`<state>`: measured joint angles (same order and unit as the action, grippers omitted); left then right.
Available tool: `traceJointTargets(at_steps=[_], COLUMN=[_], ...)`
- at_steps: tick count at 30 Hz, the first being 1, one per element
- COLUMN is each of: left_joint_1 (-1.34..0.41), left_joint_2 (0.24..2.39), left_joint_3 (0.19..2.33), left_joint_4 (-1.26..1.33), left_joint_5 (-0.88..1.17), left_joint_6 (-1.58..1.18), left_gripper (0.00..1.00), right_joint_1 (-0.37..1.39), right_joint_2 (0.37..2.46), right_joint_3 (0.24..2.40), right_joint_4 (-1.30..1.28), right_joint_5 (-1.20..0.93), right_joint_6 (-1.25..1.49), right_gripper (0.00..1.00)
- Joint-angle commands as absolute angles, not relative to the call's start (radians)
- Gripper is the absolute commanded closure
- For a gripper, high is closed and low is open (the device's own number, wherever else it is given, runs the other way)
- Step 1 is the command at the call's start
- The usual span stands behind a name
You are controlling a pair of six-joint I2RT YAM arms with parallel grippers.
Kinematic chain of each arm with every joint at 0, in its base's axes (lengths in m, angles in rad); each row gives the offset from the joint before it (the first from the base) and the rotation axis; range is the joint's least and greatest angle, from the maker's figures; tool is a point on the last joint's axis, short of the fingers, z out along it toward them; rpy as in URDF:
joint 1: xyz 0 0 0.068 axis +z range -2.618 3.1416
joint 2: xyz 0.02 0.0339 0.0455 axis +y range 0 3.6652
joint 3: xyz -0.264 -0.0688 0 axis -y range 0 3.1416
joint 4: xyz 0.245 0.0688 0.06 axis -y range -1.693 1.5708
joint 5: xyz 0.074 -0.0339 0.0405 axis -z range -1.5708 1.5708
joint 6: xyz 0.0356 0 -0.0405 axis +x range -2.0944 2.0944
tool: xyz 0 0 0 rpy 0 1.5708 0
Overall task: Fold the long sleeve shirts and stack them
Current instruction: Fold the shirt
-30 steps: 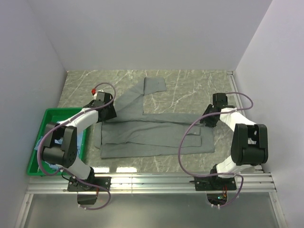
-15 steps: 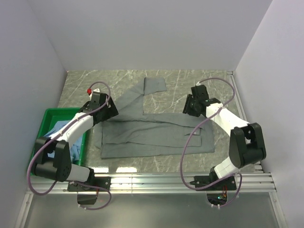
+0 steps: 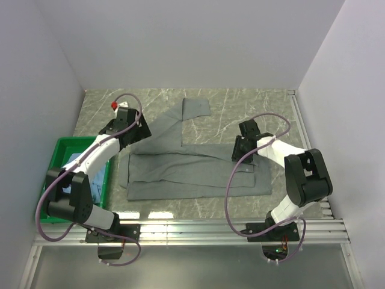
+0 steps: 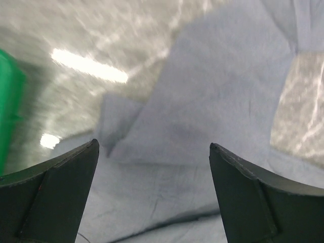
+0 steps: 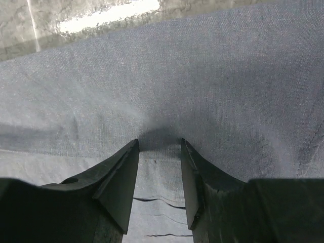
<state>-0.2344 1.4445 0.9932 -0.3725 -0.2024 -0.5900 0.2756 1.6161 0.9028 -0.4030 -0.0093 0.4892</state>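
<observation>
The grey-green shirt lies spread flat at the middle of the marble tabletop, folded into a long band with one sleeve reaching toward the far side, while the light blue shirt sits in the green bin at the left edge. The left gripper hovers over the shirt's upper left part with its jaws released and wide apart; the right gripper presses down near the shirt's right end, its jaws part open over a small pucker of the grey-green cloth
</observation>
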Motion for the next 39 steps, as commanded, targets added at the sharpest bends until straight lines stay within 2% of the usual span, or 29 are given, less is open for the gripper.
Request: traceJointTargets(at_steps=[1, 7, 11, 14, 21, 26, 31, 39], left_joint_1=[-0.238, -0.232, -0.232, -0.232, -0.232, -0.232, -0.232, -0.233], left_joint_2=[1.439, 1.544, 1.684, 1.794, 2.005, 2.069, 2.126, 2.201], left_joint_3=[1.071, 1.167, 1.284, 1.368, 1.515, 1.563, 1.583, 1.635], left_joint_4=[-0.397, -0.307, -0.267, -0.244, -0.255, -0.249, -0.245, -0.276], left_joint_5=[-0.326, -0.273, -0.207, -0.180, -0.089, -0.086, -0.077, -0.084], left_joint_6=[-0.551, -0.486, -0.447, -0.379, -0.282, -0.272, -0.255, -0.247], left_gripper=[0.03, 0.04, 0.05, 0.07, 0.15, 0.26, 0.31, 0.33], right_joint_1=[0.282, 0.282, 0.284, 0.288, 0.295, 0.293, 0.295, 0.296], right_joint_2=[1.565, 1.436, 1.358, 1.302, 1.194, 1.154, 1.135, 1.120], right_joint_3=[0.910, 0.936, 0.943, 0.940, 0.913, 0.894, 0.874, 0.867], right_joint_4=[-0.408, -0.434, -0.433, -0.417, -0.399, -0.410, -0.405, -0.407], right_joint_5=[-0.021, -0.022, -0.047, -0.092, -0.143, -0.149, -0.150, -0.150], right_joint_6=[0.465, 0.428, 0.423, 0.414, 0.384, 0.371, 0.377, 0.380], right_gripper=[0.54, 0.53, 0.35, 0.27, 0.24, 0.24, 0.24, 0.24])
